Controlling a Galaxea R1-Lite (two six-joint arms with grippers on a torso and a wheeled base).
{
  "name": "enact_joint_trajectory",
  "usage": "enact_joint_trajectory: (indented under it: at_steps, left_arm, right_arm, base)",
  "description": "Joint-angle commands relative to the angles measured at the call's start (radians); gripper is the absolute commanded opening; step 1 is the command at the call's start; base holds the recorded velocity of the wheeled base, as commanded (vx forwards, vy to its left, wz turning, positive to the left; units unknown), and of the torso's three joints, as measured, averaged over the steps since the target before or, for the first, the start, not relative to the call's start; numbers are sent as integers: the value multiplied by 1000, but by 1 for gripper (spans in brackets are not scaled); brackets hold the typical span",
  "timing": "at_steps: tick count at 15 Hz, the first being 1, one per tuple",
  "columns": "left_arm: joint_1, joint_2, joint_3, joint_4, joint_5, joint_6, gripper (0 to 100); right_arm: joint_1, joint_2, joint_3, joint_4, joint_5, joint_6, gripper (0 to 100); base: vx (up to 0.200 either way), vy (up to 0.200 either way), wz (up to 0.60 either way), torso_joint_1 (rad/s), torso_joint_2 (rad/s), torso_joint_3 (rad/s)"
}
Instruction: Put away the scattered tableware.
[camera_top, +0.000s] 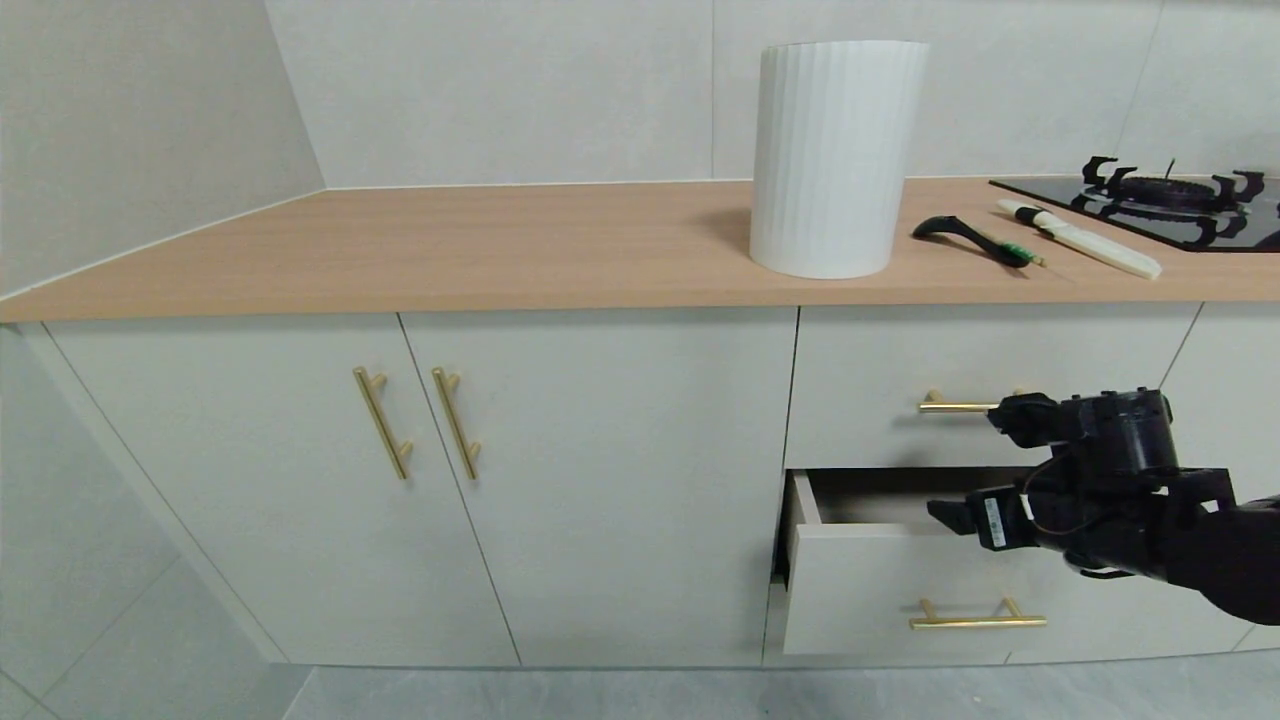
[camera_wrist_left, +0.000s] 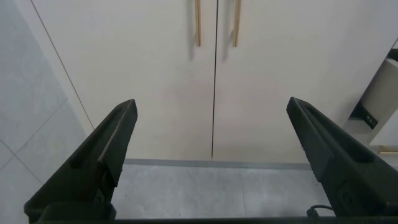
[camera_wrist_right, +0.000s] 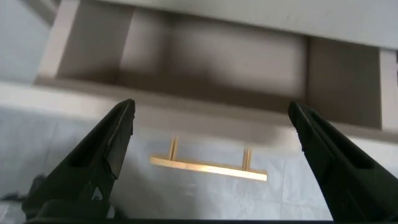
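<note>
Two sets of jaws spread wide, nothing held | right gripper (camera_top: 968, 465) lower right of frame, at the open lower drawer (camera_top: 880, 570) | left gripper (camera_wrist_left: 211, 107) facing shut cabinet doors (camera_wrist_left: 280, 81) | black utensil (camera_top: 968, 238) and white knife (camera_top: 1080, 240) upper right on countertop (camera_top: 500, 240), between ribbed white canister (camera_top: 835, 160) and hob (camera_top: 1170, 205)

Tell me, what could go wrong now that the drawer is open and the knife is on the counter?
The drawer is only partly open, so the long white knife might catch on its rim going in. It lies near the counter front edge, so a clumsy grab could knock it off. The right gripper, open beside the drawer, could bump the handle above when rising.
</note>
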Motion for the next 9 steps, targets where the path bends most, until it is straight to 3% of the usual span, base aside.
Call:
enact_joint_trajectory:
  at_steps: [1, 9]
  left_arm:
    - [0, 0, 0, 0, 0, 0, 100]
    - [0, 0, 0, 0, 0, 0, 100]
  right_arm:
    - [0, 82, 8, -65, -16, 18, 100]
    - [-1, 202, 13, -236, -51, 19, 100]
  base:
    - [0, 0, 0, 0, 0, 0]
    - [0, 0, 0, 0, 0, 0]
